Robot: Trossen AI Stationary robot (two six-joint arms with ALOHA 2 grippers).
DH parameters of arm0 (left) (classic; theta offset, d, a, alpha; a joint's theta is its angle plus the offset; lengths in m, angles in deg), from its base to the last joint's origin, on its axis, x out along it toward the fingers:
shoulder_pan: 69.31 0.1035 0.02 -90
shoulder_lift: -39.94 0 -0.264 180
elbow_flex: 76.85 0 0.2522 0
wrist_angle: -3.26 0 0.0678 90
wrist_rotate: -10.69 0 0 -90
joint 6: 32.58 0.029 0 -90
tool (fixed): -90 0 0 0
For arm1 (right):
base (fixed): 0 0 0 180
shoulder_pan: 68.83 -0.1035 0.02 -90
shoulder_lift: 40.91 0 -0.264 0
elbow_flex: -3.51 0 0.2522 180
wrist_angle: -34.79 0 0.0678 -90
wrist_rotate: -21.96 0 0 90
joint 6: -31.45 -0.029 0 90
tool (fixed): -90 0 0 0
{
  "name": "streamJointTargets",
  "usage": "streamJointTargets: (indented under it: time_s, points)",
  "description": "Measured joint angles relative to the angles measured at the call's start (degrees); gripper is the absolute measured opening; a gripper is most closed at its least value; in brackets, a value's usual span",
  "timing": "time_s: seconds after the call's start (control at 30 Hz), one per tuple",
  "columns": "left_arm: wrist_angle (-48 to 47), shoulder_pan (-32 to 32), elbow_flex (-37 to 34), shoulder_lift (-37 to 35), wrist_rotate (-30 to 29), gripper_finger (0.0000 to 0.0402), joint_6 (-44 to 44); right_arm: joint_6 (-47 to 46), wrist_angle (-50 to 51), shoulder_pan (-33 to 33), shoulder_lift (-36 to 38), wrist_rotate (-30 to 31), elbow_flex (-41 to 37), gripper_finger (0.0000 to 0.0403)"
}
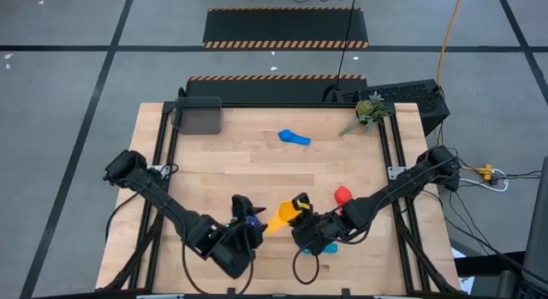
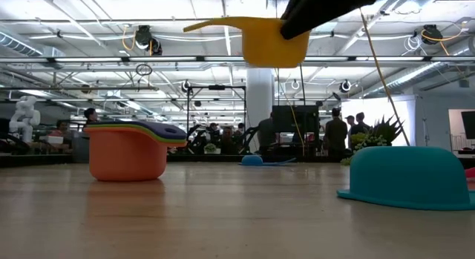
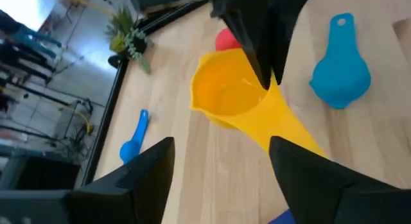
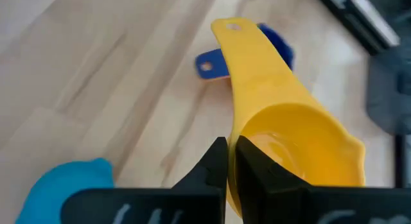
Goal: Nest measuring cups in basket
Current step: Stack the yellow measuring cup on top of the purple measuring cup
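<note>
Now holding yellow cup (image 4: 289, 140) up, right gripper (image 4: 228, 153) shut tight; left gripper (image 3: 218, 169) wide, empty. Next: into orange stack (image 2: 128, 151), near bench's front edge.

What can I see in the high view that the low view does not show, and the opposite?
Only the high view shows the red cup, the left gripper with open fingers, and both arms whole. Only the low view shows the orange cup with other cups nested in it, and people in the room behind. Both show the yellow cup lifted by the right gripper, the light blue cup lying far back, and the plant sprig.
</note>
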Motion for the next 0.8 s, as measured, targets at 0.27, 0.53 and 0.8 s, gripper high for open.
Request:
streamJointTargets:
  time_s: [0.27,0.53,0.8]
  points:
    - [0.1,-2.0,0.1,0.0,-2.0,0.0207,6.1,5.0,-1.4,0.0,0.0,-11.2,0.0,0.0]
    - [0.5,-2.6,0.1,0.0,1.0,0.0165,12.7,12.8,-6.0,-0.1,0.0,-29.1,-0.1,0.0]
    - [9.6,-4.6,0.1,0.0,8.1,0.0129,23.0,17.6,-16.6,1.3,1.1,-42.3,-6.3,0.0]
